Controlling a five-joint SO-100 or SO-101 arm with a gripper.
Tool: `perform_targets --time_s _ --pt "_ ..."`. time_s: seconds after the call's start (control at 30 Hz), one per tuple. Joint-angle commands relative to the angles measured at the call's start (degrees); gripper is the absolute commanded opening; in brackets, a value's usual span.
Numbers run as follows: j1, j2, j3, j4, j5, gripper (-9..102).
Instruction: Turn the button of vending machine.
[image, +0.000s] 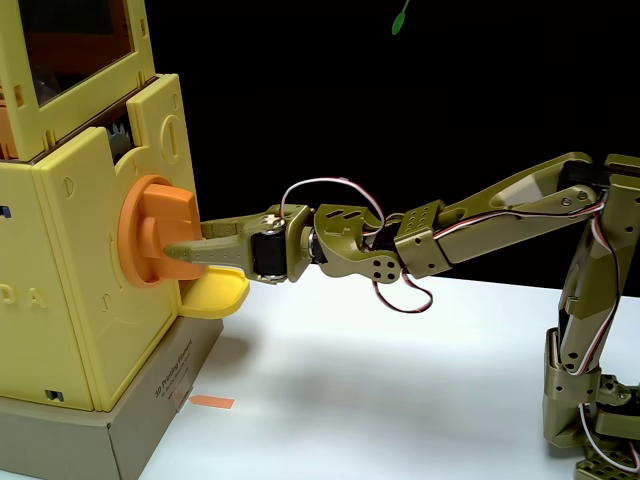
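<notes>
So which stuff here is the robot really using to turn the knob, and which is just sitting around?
For the job:
- orange button, with its raised bar
- yellow vending machine that carries it
- gripper, fingertips at the button's bar

Just sitting around:
- small yellow tray under the button
- brown cardboard box under the machine
- orange strip on the white table

Olive arm (480, 215) stretched left, jaws seemingly a bit over half open at the gripper (175, 255).
</notes>
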Motion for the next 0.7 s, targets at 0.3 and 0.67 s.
perform_targets --time_s 0.3,0.67 --pt "0.5 -3.0 -4.9 -4.1 -1.9 16" --pt "-0.5 -3.3 -4.6 -4.4 -3.6 -1"
